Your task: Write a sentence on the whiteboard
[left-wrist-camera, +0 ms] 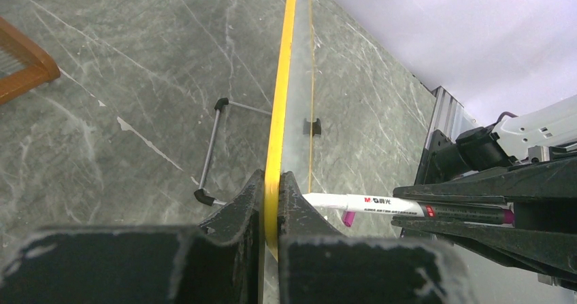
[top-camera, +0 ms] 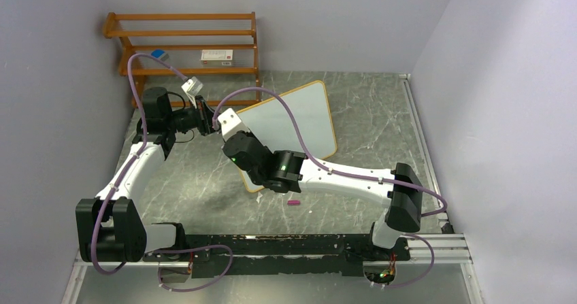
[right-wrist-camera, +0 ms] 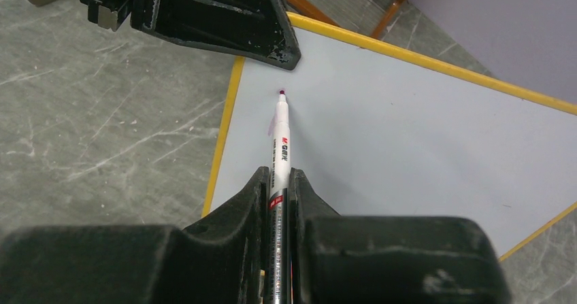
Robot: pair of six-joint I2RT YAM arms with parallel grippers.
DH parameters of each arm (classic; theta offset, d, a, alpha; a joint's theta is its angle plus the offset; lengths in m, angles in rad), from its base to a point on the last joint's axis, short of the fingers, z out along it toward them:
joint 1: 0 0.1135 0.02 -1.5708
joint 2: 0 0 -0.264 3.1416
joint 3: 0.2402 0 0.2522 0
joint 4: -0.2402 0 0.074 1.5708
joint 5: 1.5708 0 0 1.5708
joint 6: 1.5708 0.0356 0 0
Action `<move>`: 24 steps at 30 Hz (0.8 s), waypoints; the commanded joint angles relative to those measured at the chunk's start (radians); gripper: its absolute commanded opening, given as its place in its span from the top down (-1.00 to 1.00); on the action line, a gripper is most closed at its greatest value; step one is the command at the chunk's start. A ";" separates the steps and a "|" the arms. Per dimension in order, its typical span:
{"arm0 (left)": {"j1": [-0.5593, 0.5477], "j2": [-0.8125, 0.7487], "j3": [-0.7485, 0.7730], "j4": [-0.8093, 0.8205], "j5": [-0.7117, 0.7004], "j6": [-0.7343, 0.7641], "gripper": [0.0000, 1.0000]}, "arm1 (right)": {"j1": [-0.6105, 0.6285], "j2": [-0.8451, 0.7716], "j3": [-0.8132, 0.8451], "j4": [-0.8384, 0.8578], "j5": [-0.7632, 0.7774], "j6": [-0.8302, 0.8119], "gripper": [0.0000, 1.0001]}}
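Your whiteboard [top-camera: 299, 117] stood tilted near the tabletop's middle, toward the far edge. The left wrist view showed its frame edge-on, clamped between your left gripper [left-wrist-camera: 272, 181] fingers. The right wrist view showed its plain white face instead. There your right gripper [right-wrist-camera: 277, 178] pinched the marker [right-wrist-camera: 280, 130], tip by the frame; contact was unclear. From above, a purple cap [top-camera: 294, 202] lay near the board's near corner.
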 commanded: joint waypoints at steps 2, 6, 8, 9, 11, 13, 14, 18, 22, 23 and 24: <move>-0.016 -0.005 0.014 -0.020 -0.011 0.079 0.90 | -0.013 0.009 0.012 0.023 0.047 0.001 1.00; -0.016 -0.007 0.014 -0.023 -0.011 0.080 0.90 | -0.016 0.006 0.009 0.023 0.059 0.002 1.00; -0.015 -0.006 0.014 -0.023 -0.011 0.081 0.90 | -0.018 0.004 0.009 0.017 0.061 0.006 1.00; -0.015 -0.006 0.014 -0.023 -0.011 0.080 0.90 | -0.020 0.004 0.010 0.010 0.062 0.009 1.00; -0.016 -0.006 0.015 -0.023 -0.011 0.082 0.90 | -0.021 0.005 0.012 -0.001 0.063 0.017 1.00; -0.015 -0.006 0.014 -0.021 -0.011 0.079 0.90 | -0.021 0.005 0.011 -0.014 0.065 0.024 1.00; -0.015 -0.006 0.014 -0.023 -0.011 0.080 0.90 | -0.022 0.003 0.010 -0.021 0.066 0.030 1.00; -0.016 -0.006 0.015 -0.025 -0.013 0.080 0.90 | -0.022 0.001 0.005 -0.042 0.064 0.045 1.00; -0.015 -0.005 0.015 -0.024 -0.013 0.082 0.90 | -0.023 -0.002 0.001 -0.059 0.044 0.060 1.00; -0.015 -0.005 0.015 -0.024 -0.013 0.082 0.90 | -0.022 -0.001 0.001 -0.065 0.040 0.064 1.00; -0.016 -0.005 0.015 -0.024 -0.013 0.082 0.90 | -0.022 0.001 0.001 -0.071 0.037 0.067 1.00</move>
